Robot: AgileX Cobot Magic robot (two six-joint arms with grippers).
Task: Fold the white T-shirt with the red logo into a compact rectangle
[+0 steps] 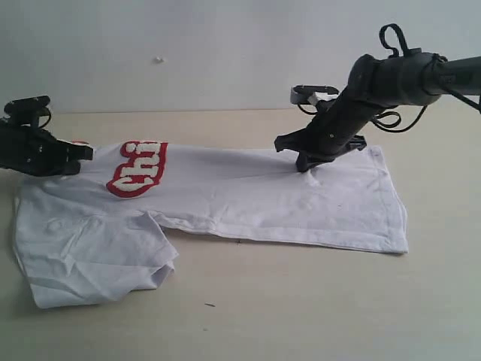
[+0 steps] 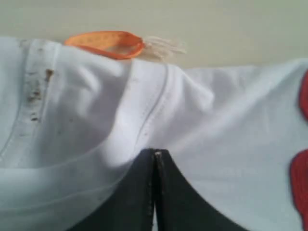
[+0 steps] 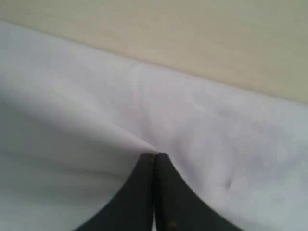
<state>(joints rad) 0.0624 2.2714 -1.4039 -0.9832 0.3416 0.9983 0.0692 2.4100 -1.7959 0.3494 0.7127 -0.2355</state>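
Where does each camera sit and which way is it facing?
Exterior: off the arms, looking across the table at the laid-out white T-shirt; both arms show, with the left gripper and right gripper.
Left wrist: on the left arm, looking past its shut fingertips at cloth by the orange neck tag.
Right wrist: on the right arm, looking past its shut fingertips at plain white cloth.
Shared: exterior and left wrist both catch the red logo.

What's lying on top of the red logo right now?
A layer of the white T-shirt itself covers most of the red logo. Only its first letters, "Chi", show; the remaining lettering is hidden beneath that cloth.
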